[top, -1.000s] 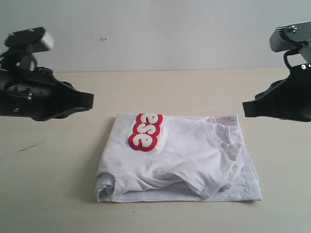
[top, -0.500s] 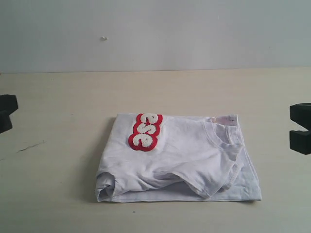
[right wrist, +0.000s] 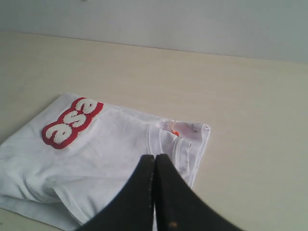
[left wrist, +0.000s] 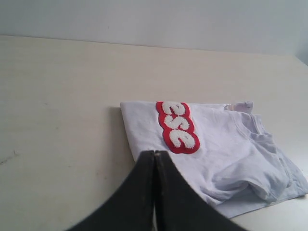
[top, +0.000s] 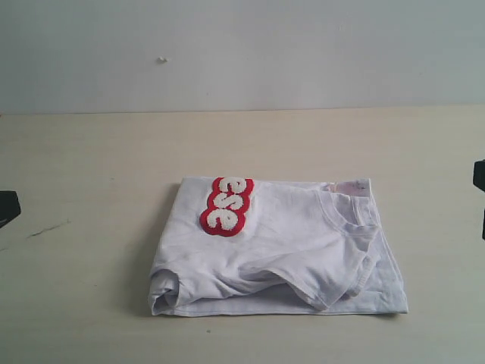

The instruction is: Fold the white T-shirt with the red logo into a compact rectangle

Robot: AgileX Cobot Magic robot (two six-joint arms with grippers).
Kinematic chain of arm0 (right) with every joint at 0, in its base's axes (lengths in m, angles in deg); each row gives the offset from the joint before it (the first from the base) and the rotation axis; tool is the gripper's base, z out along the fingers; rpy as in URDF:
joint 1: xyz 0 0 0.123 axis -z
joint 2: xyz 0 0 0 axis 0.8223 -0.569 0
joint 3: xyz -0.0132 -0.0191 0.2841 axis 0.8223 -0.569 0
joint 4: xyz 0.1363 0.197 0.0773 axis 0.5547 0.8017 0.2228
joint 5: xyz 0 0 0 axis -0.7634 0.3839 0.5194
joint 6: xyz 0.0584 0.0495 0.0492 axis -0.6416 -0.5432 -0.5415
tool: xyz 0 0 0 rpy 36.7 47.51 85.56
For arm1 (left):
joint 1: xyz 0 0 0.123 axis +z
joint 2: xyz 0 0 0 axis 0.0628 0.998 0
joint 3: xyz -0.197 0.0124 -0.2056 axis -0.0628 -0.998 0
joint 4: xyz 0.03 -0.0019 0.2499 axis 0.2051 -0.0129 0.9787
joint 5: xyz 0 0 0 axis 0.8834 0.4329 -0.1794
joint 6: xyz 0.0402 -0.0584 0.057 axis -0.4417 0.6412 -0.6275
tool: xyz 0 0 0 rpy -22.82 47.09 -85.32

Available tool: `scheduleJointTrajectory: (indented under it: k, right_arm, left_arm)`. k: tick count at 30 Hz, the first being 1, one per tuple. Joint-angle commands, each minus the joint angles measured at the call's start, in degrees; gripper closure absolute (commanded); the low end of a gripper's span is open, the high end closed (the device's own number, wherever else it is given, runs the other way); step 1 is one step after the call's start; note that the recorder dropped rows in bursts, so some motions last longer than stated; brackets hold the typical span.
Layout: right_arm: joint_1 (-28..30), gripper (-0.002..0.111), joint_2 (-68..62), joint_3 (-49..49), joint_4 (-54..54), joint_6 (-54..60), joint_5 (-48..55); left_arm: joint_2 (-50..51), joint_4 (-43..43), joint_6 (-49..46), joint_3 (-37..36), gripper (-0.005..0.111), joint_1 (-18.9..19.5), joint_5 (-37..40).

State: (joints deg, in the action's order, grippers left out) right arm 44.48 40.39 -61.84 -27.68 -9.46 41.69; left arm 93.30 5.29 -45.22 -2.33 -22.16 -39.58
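Note:
The white T-shirt (top: 280, 250) lies folded into a rough rectangle in the middle of the table. Its red logo (top: 225, 205) faces up near the far left corner, with only the letters "ese" showing. The ribbed neck and an orange tag (right wrist: 175, 133) sit at the far right corner. Both wrist views show the shirt (left wrist: 226, 154) (right wrist: 96, 163) from above and apart. My left gripper (left wrist: 154, 153) is shut and holds nothing. So is my right gripper (right wrist: 154, 156). In the exterior view only dark slivers of the grippers show at the left edge (top: 6, 206) and right edge (top: 480, 182).
The beige table (top: 91, 152) runs back to a pale wall (top: 242, 53). A dark scuff mark (top: 45, 227) lies on the table left of the shirt.
Both arms have drawn back outward from the shirt, from large in the exterior view to almost out of it at its edges. The shirt has not moved.

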Motion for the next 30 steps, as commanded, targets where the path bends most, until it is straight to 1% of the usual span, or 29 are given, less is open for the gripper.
scheduleJointTrajectory:
  k: [1,16,19,25,27,30]
  right_arm:
    - [0.2,0.108,0.3,-0.4,0.0,-0.4,0.1]
    - [0.2,0.108,0.3,-0.4,0.0,-0.4,0.1]
    - [0.2,0.108,0.3,-0.4,0.0,-0.4,0.1]
    - [0.2,0.108,0.3,-0.4,0.0,-0.4,0.1]
    - [0.2,0.108,0.3,-0.4,0.0,-0.4,0.1]
    - [0.2,0.108,0.3,-0.4,0.0,-0.4,0.1]
  left_arm:
    - [-0.2,-0.2,0.1,-0.2,0.107,0.0,0.4]
    - [-0.2,-0.2,-0.1,-0.2,0.107,0.0,0.4]
    - [-0.2,1.7,-0.2,-0.3,0.107,0.0,0.2]
    - [-6.2,4.0,-0.7,-0.5,0.107,0.0,-6.0]
    - [-9.0,4.1,-2.9,-1.3,0.107,0.0,-7.3]
    - [-11.8,4.1,-3.3,-3.5,0.107,0.0,-9.2]
